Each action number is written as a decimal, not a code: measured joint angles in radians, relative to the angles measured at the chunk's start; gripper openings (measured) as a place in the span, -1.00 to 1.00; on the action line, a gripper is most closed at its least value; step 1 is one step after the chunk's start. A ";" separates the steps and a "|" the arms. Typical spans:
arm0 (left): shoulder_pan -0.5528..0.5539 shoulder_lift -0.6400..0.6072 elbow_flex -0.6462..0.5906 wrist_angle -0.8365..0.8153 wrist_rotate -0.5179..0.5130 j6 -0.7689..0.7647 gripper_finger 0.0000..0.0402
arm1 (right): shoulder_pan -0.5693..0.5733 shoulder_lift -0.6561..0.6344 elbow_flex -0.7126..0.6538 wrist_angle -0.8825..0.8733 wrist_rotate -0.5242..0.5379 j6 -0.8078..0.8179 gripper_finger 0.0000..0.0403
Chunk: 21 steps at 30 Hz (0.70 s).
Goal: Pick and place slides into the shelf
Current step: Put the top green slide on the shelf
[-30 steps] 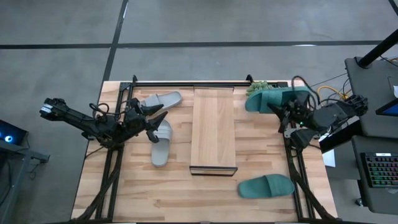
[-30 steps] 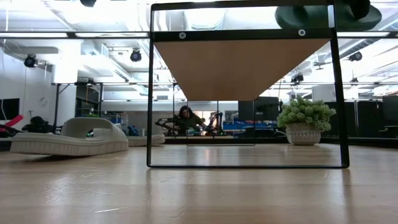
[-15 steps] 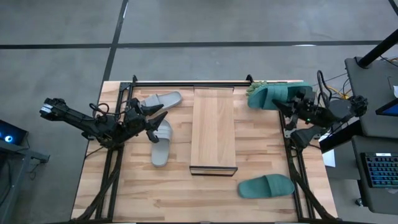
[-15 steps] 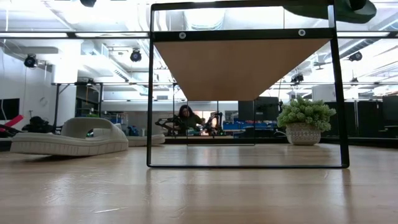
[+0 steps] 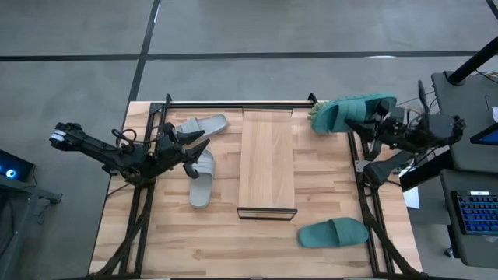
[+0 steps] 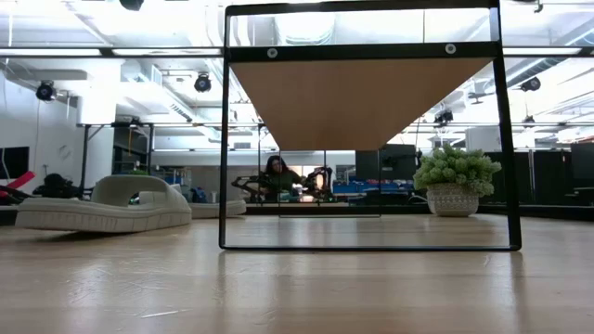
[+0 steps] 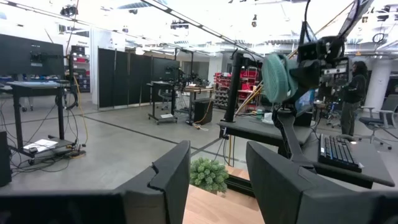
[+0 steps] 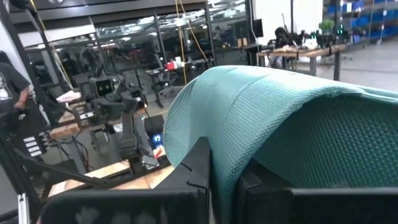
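Observation:
Two light grey slides lie sole-down on the table's left: one (image 5: 201, 124) near the far edge, the other (image 5: 201, 179) beside the shelf (image 5: 267, 162), a long light-wood plank rack in a dark frame (image 6: 371, 130). One dark teal slide (image 5: 333, 232) rests flat near the right front corner. The second teal slide (image 5: 354, 113) is up in the air at the far right, in my right gripper (image 5: 372, 124), which is shut on it. My left gripper (image 5: 194, 149) hovers open between the grey slides, touching nothing; its fingers (image 7: 217, 180) show a clear gap. My right gripper (image 8: 224, 186) pinches the teal slide between its two fingers at an edge (image 8: 227, 168) near the slide's right end. The fingers come level from the table's right side. The slide is lifted clear and tipped on its side, reaching from the fingers toward the table's left.
A small potted plant (image 5: 320, 109) stands at the far edge between the shelf and the held slide. Dark arm mounts and rails run along both table sides. A desk with a keyboard (image 5: 475, 214) stands right of the table. Bare wood lies in front of the shelf.
My right gripper has risen and drawn toward the table's right and far edge, carrying the teal slide with it. The slide has climbed out of the top of the low view and has tipped further onto its side. The left arm has kept still.

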 joint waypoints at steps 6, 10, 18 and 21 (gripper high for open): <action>0.000 0.000 0.000 0.000 0.000 0.000 -0.30 | 0.000 0.046 0.131 -0.044 -0.001 -0.065 -0.95; 0.000 0.000 0.000 0.000 0.000 0.000 -0.30 | 0.000 0.067 0.190 -0.056 -0.001 -0.104 -0.95; 0.000 0.000 0.000 0.000 0.000 0.000 -0.30 | 0.000 0.092 0.245 -0.067 -0.003 -0.141 -0.95; 0.000 0.000 0.000 0.000 0.000 0.000 -0.30 | 0.000 0.108 0.270 -0.088 0.003 -0.142 -0.95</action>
